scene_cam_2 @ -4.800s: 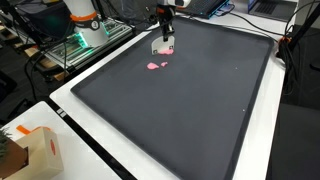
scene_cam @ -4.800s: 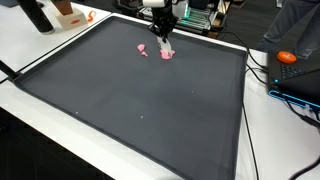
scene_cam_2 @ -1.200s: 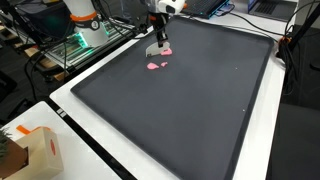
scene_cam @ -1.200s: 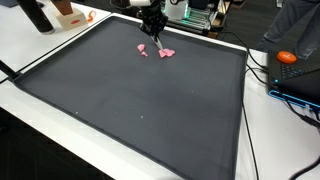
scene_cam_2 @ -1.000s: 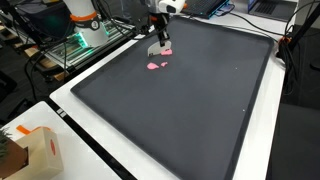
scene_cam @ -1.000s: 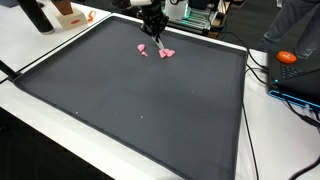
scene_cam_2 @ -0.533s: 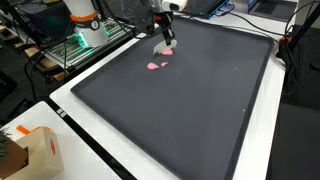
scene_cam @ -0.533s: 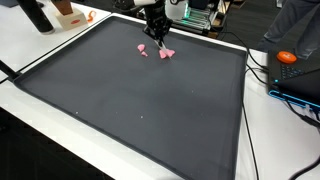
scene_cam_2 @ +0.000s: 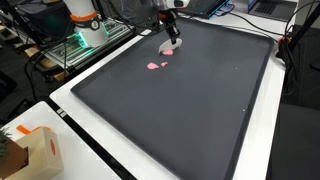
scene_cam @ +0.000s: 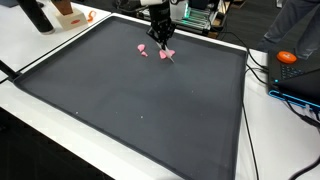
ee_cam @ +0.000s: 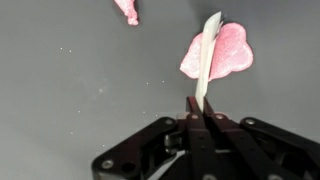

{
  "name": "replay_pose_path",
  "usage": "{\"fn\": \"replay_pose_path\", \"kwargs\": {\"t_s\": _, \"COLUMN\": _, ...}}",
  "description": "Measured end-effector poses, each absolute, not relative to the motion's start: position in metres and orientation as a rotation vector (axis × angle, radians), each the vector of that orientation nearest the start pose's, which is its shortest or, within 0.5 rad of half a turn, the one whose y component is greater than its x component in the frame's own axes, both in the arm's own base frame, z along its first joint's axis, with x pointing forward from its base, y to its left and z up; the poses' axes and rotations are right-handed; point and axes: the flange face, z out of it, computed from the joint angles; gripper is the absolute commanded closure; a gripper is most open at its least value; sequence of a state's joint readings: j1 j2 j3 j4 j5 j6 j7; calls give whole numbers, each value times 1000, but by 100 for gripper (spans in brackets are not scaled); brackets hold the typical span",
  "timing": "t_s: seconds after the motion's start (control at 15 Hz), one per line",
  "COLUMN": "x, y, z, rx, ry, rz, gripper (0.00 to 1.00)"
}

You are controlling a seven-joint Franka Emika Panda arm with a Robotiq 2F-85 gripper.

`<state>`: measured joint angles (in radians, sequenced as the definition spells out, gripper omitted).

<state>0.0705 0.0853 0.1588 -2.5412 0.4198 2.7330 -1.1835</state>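
- The tool (ee_cam: 200, 110) enters from the bottom edge of the wrist view, its two dark fingers pressed together on a pale strip (ee_cam: 208, 48).
- The pale strip is thin and flat and runs from the fingertips up towards the upper right of that frame.
- The far end of the strip crosses the larger pink piece (ee_cam: 233, 55), which lies flat in the upper right of the wrist view. Whether the strip touches the piece or hangs just above it cannot be told.
- A smaller pink piece (ee_cam: 128, 10) lies at the top edge of the wrist view, left of centre and apart from the larger one.
- Both pieces lie on a dark mat (ee_cam: 70, 90) dotted with light specks.
- In an exterior view the tool (scene_cam: 160, 38) stands near the top centre of the frame, over the far edge of the dark mat (scene_cam: 140, 115). The larger pink piece (scene_cam: 168, 55) sits right under it and the smaller pink piece (scene_cam: 142, 48) lies just to its left.
- In an exterior view from another side the tool (scene_cam_2: 168, 30) hangs at the top centre, with the smaller pink piece (scene_cam_2: 155, 66) lower and to the left.
- The mat covers most of a white desk (scene_cam: 45, 45).
- An orange object (scene_cam: 288, 57) sits at the right edge of the frame, off the mat.
- A cardboard box (scene_cam_2: 30, 150) stands in the lower left corner, well apart from the tool.
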Motion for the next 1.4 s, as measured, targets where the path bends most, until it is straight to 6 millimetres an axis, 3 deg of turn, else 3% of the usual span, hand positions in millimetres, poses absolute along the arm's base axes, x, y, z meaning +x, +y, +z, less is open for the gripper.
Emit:
{"fn": "replay_pose_path", "kwargs": {"t_s": 1.0, "x": 462, "y": 99, "z": 258, "rx": -2751, "ry": -1388, "rz": -285, "gripper": 99}}
{"fn": "replay_pose_path", "kwargs": {"t_s": 1.4, "x": 465, "y": 98, "z": 288, "rx": -2713, "ry": -1301, "rz": -290, "gripper": 99}}
